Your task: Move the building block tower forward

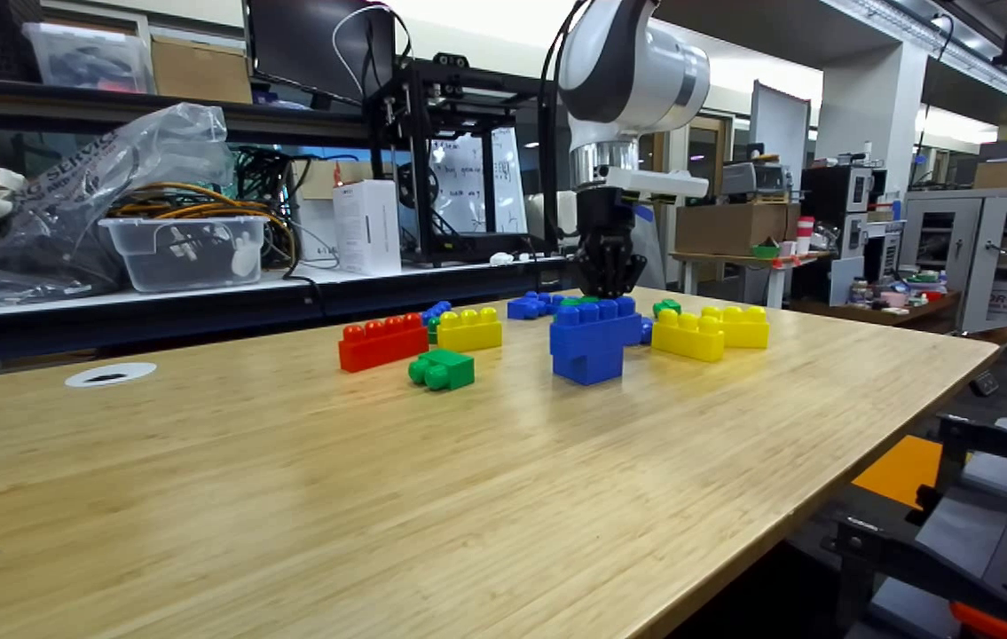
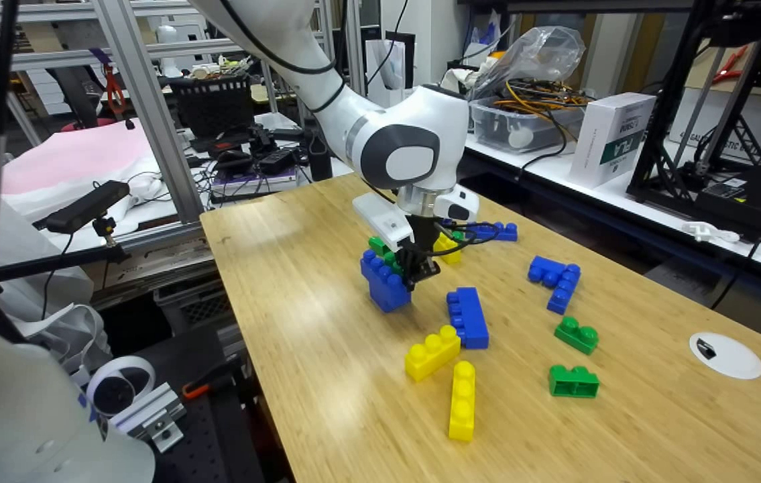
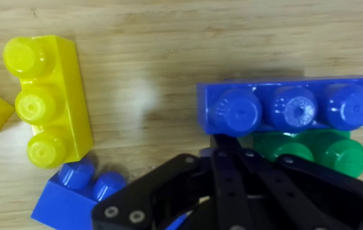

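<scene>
The building block tower (image 1: 587, 346) is a blue stack of studded bricks standing upright on the table. It also shows in an exterior view (image 2: 385, 290) and at the right of the wrist view (image 3: 296, 107). My gripper (image 3: 227, 143) points down with its fingers together, right beside the tower's long side near one end. The tips are partly hidden under the tower's studs, and nothing shows between them. The gripper also shows in both exterior views, behind the tower (image 1: 611, 282) and against its side (image 2: 418, 276). I cannot tell whether it touches the tower.
A green brick (image 3: 315, 150) lies close along the tower's gripper side. Yellow bricks (image 2: 432, 354) and a blue brick (image 2: 469, 318) lie near the tower. A red brick (image 1: 383, 343), another green brick (image 1: 443, 369) and more blue bricks (image 2: 556, 282) are spread over the table (image 1: 308, 497).
</scene>
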Robot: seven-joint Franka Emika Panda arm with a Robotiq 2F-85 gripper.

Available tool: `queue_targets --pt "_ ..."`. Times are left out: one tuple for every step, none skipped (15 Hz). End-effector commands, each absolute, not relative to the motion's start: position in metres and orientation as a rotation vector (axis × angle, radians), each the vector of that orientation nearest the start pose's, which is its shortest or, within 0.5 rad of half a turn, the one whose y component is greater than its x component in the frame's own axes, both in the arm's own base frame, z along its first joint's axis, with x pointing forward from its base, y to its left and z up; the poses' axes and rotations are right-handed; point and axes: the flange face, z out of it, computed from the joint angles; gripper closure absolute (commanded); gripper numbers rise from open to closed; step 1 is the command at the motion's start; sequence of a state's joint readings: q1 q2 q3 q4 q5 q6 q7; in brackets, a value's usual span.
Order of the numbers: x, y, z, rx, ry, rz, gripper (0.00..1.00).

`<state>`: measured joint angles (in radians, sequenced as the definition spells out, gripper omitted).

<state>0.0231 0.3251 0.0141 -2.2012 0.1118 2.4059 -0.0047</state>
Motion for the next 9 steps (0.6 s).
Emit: queue_targets --pt "0.526 0.02 0.225 -3.034 0.109 0.238 1.0" --pt "0.523 0.021 0.225 -3.032 0.119 0.247 1.0" --pt "0.52 0.021 0.226 -3.03 0.128 0.253 1.0" --pt "0.517 0.021 0.226 -3.031 0.145 0.255 1.0" --pt "0.513 0.021 0.227 -3.03 0.158 0.259 1.0" --pt "0.51 0.021 0.228 -3.029 0.173 0.26 1.0" --pt "0.507 0.022 0.23 -3.029 0.187 0.258 1.0" --pt "0.505 0.023 0.232 -3.029 0.197 0.255 1.0" --pt "0.502 0.025 0.235 -3.028 0.205 0.25 1.0"
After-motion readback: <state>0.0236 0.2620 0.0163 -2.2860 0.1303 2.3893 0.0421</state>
